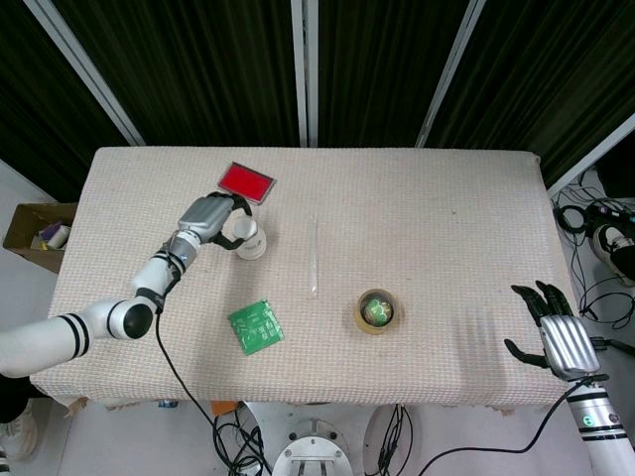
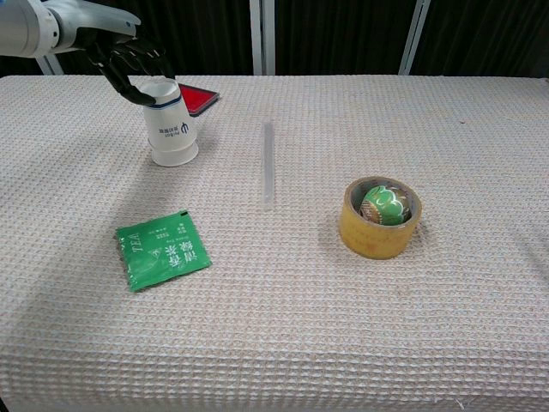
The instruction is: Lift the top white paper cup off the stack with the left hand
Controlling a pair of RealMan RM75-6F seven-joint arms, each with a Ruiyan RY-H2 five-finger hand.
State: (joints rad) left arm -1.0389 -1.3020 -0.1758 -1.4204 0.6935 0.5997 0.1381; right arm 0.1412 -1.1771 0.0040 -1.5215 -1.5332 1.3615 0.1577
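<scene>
The stack of white paper cups [image 2: 171, 123] stood upside down on the table [image 1: 446, 218], at about ten o'clock from the table's middle in the head view, with the red card [image 1: 245, 181] just beyond it at twelve o'clock. The left hand [image 1: 205, 215] was at the cups' top from the nine o'clock side, its dark fingers [image 2: 129, 64] curled about the upper end of the top cup (the chest view showed them touching the rim there, though whether the grip was firm I could not tell). The stack's base sat on the cloth.

The right hand [image 1: 556, 337] hung off the near right corner of the table at about four o'clock, holding nothing, fingers spread.

A green tea sachet [image 2: 163, 250] lay at six o'clock from the cups, well apart. A clear thin tube [image 2: 268, 163] lay front to back near the middle, and a roll of tape [image 2: 380, 217] with a green object inside it sat at four o'clock from that.
</scene>
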